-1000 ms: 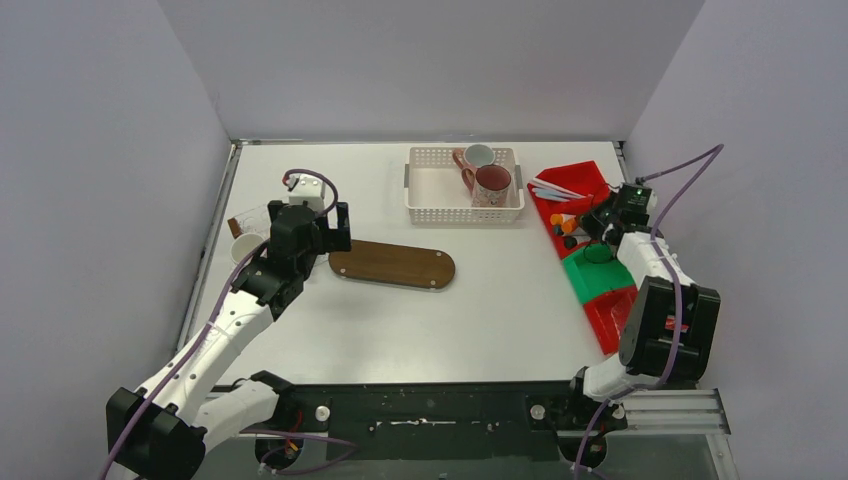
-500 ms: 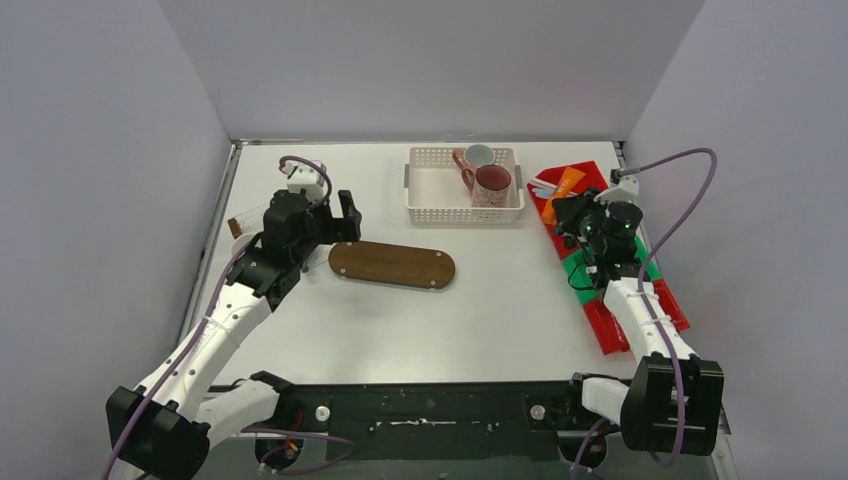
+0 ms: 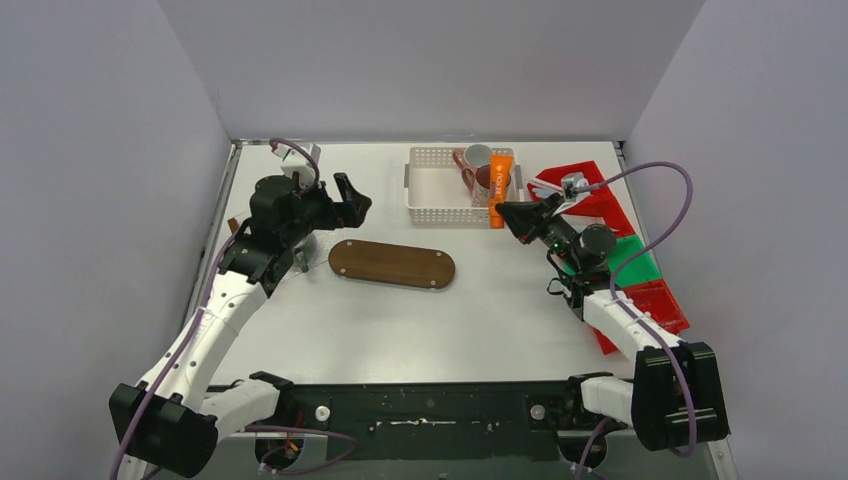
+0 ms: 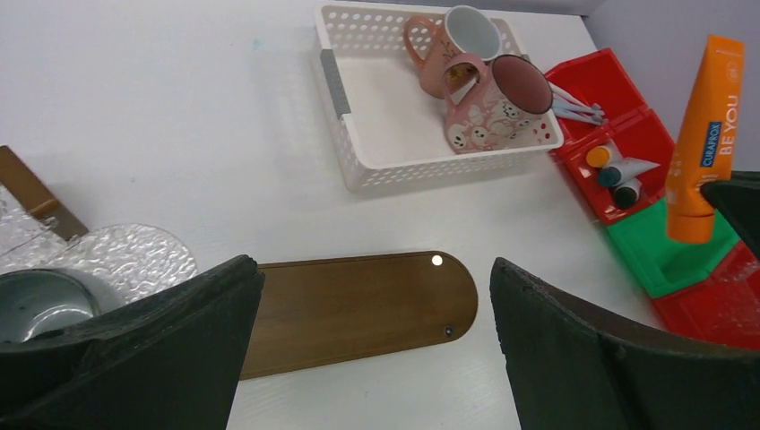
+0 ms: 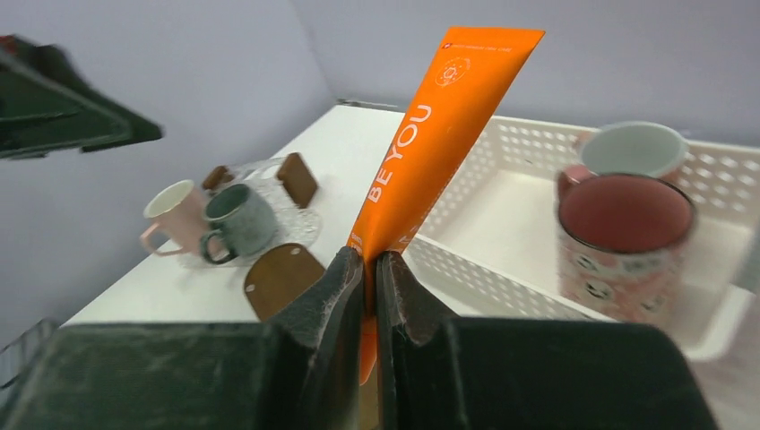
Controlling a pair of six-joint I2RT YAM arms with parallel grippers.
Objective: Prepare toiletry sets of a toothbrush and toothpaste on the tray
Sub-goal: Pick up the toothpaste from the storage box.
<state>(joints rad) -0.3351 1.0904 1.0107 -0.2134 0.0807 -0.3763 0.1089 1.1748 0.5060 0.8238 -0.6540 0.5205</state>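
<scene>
Right pincer (image 5: pixel 367 260): pressed together on the lower end of the orange tube (image 5: pixel 430 134), which stands upright with its flat crimped end up.
Tube position: in the air above the bench (image 3: pixel 500 310), by the near right corner of the white basket (image 3: pixel 440 213), apart from the tray.
Left pincer (image 4: pixel 376 269): spread wide, holding nothing, raised over the left part of the bench near the tray's left end.
Tray (image 3: pixel 392 264): an oval of dark wood, lying bare in the middle of the bench.
Bench: matt white top.
Room: plain pale lilac-grey walls (image 3: pixel 430 60) on three sides.
Writing: "BE YOU" in white along the tube; the left wrist view also shows "CURAPROX" on a blue patch.
Basket contents: the maroon mug (image 4: pixel 502 98) with small faces printed on its outside, and the white mug with pink handle (image 4: pixel 453 40) touching it behind.
Left edge: the pinkish-white mug (image 5: pixel 175 215) and the dark green mug (image 5: pixel 235 219) side by side on a clear textured plate (image 4: pixel 134 260).
Right side: red bins (image 3: pixel 600 200) and a green bin (image 3: pixel 630 258); one red bin holds toothbrushes (image 4: pixel 574 107).
</scene>
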